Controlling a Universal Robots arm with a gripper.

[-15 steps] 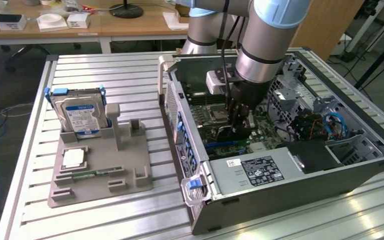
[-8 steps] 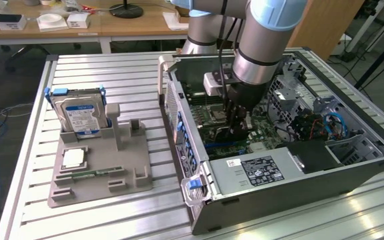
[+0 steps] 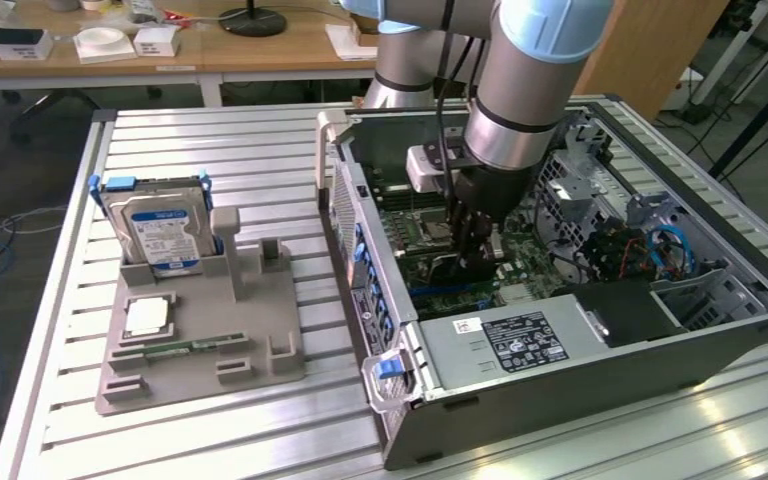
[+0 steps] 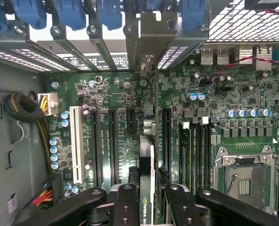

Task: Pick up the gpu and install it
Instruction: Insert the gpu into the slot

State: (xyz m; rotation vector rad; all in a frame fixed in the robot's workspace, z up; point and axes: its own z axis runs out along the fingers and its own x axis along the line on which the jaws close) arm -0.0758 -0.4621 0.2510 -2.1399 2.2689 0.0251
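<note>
Bright, even light streaks glare across the slatted metal table (image 3: 704,430), while the computer case (image 3: 558,400) interior lies shaded.

A slatted metal worktop (image 3: 264,150) is seen carrying a grey holder (image 3: 204,370), in which a silver hard drive (image 3: 160,232) with a blue-white label is stood upright at the far end. A small square chip (image 3: 148,317) and a narrow green memory stick (image 3: 184,346) are laid flat on the holder. At the exterior view's right an opened computer case (image 3: 558,405) is laid on its side, its power supply (image 3: 518,340) at the near edge. Inside, a green motherboard (image 4: 116,89) is shown with a white slot (image 4: 75,143) and a processor socket (image 4: 243,181)
</note>
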